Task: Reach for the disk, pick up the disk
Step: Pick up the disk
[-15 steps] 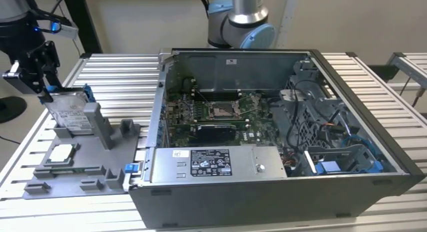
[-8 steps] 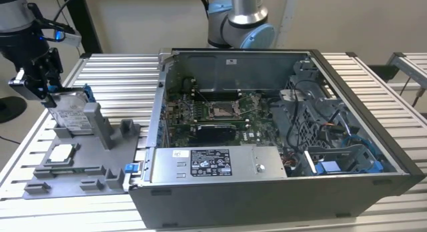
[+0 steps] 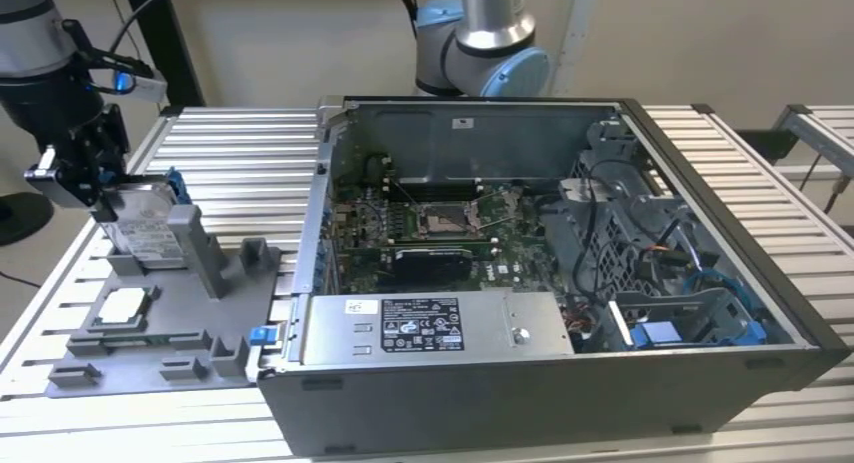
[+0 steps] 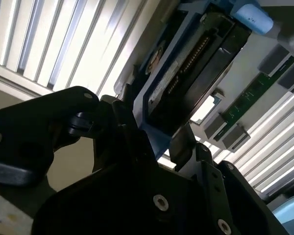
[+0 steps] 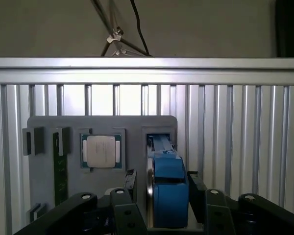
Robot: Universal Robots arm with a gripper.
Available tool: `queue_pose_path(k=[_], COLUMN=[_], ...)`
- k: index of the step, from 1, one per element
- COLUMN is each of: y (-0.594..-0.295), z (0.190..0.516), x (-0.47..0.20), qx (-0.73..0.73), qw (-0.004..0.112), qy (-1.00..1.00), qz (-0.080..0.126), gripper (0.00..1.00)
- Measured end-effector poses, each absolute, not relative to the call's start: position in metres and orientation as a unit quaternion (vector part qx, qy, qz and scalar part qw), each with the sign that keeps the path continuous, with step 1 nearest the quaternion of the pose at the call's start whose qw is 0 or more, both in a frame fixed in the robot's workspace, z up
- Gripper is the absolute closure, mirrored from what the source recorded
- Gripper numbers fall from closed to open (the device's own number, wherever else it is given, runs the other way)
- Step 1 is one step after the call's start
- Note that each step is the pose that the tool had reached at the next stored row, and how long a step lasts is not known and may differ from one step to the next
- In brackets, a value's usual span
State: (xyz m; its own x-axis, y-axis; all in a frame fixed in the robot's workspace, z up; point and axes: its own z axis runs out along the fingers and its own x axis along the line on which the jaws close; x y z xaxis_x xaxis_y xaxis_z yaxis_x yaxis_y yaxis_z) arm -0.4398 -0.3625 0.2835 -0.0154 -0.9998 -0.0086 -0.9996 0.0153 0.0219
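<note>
**Slatted table [image 3: 227, 143], exterior view.** You see the open computer case [image 3: 561, 283] taking up the middle of the table. The grey fixture [image 3: 174, 363] lies beside it, toward the table's edge on the exterior view's left.

**The disk [image 3: 140, 228].** It stands on edge in a slot at the fixture's far end. Its long axis rises steeply out of the slot, leaning a little. The small square chip [image 3: 123, 305] lies flat in the fixture, just beside it.

**The gripper [image 3: 96, 188].** It sits directly over the disk's upper end, so the disk lies straight below it. In the first wrist view the fingers [image 5: 131, 183] stand astride the disk's blue bracket [image 5: 169, 188]. They are spread to about the disk's thickness, with a sliver of gap on one side. Judge it parted, not yet clamped.
</note>
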Motion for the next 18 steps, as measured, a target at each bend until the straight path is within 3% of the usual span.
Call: queue_pose_path(k=[18], y=[-0.362], z=[0.265], x=[-0.440], qx=[0.702], qw=[0.005], qy=[-0.712], qz=[-0.010], gripper=[0.00])
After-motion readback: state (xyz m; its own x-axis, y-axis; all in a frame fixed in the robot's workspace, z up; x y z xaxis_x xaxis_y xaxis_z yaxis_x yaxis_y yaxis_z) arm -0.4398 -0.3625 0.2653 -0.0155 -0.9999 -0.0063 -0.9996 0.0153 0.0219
